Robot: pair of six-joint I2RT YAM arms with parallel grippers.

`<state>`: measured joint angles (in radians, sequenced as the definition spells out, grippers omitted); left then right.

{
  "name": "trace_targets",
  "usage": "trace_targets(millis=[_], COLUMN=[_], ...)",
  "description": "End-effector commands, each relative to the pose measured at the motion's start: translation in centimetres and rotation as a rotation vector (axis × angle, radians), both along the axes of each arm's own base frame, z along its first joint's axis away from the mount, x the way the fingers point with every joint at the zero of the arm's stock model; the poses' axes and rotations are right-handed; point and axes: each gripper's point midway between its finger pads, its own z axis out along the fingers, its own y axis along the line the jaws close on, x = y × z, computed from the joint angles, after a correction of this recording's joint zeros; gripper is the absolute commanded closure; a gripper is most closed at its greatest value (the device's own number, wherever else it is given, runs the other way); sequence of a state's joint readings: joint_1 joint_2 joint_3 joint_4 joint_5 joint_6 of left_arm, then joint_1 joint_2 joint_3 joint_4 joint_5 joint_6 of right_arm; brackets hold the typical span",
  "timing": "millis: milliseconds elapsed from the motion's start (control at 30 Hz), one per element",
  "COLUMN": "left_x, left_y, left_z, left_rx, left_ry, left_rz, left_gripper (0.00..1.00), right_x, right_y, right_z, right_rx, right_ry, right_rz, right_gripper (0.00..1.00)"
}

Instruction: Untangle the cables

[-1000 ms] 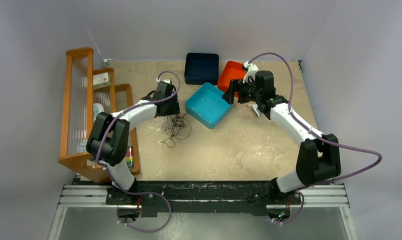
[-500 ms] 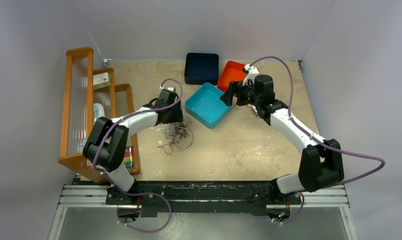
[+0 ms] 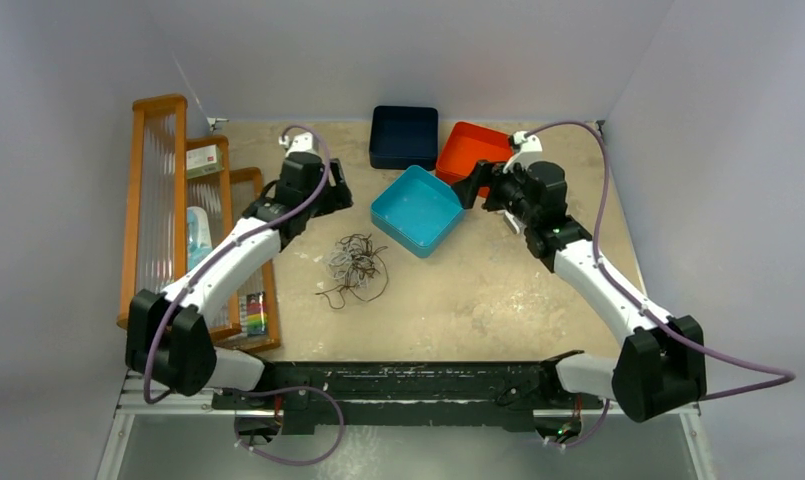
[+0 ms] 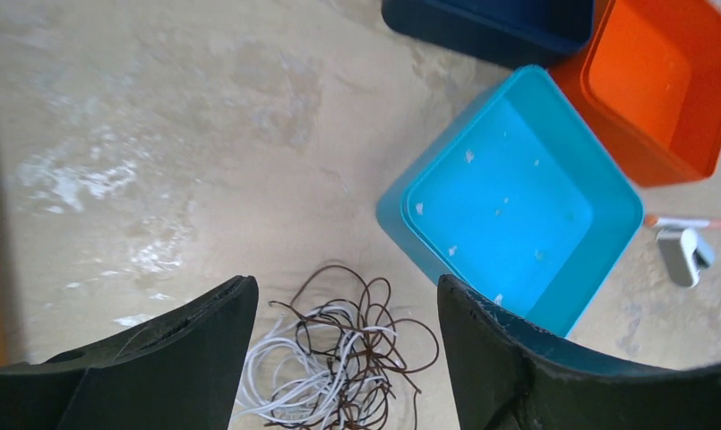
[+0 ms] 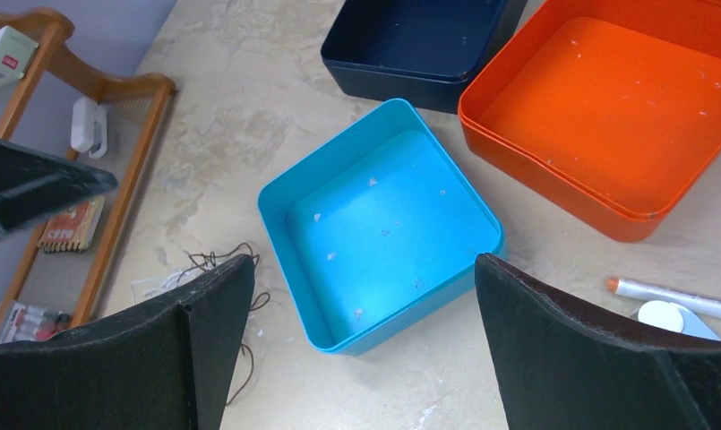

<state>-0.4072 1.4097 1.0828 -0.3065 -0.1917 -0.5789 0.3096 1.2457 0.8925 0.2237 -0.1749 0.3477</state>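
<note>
The cables point(image 3: 353, 265) are a loose tangle of thin white and dark brown wires lying on the table, left of the teal box. In the left wrist view the tangle point(image 4: 347, 358) lies below and between my open fingers. My left gripper point(image 3: 336, 194) hangs above the table behind the tangle, open and empty point(image 4: 346, 285). My right gripper point(image 3: 471, 185) is open and empty over the teal box's far right corner point(image 5: 364, 262). The edge of the tangle point(image 5: 215, 262) shows beside its left finger.
A teal box point(image 3: 416, 210) sits mid-table, with a navy box point(image 3: 403, 136) and an orange box point(image 3: 466, 150) behind it. A wooden rack point(image 3: 168, 220) holding small items lines the left side. A marker point(image 5: 670, 291) and a small white object point(image 4: 683, 255) lie right of the teal box.
My left gripper was down at the tangle and has since risen and pulled back slightly, leaving the cables on the table. My right gripper shifted slightly right.
</note>
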Motion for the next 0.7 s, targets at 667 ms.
trace_targets(millis=[667], left_x=[-6.1], left_y=[4.7], left_z=[-1.6], left_rx=[-0.080], left_ry=[-0.033], left_rz=[0.143], left_gripper=[0.33], right_x=[-7.5], right_y=[19.2], right_z=[-6.9], right_rx=[-0.093], right_ry=[0.125], right_rz=[0.531], right_gripper=[0.21])
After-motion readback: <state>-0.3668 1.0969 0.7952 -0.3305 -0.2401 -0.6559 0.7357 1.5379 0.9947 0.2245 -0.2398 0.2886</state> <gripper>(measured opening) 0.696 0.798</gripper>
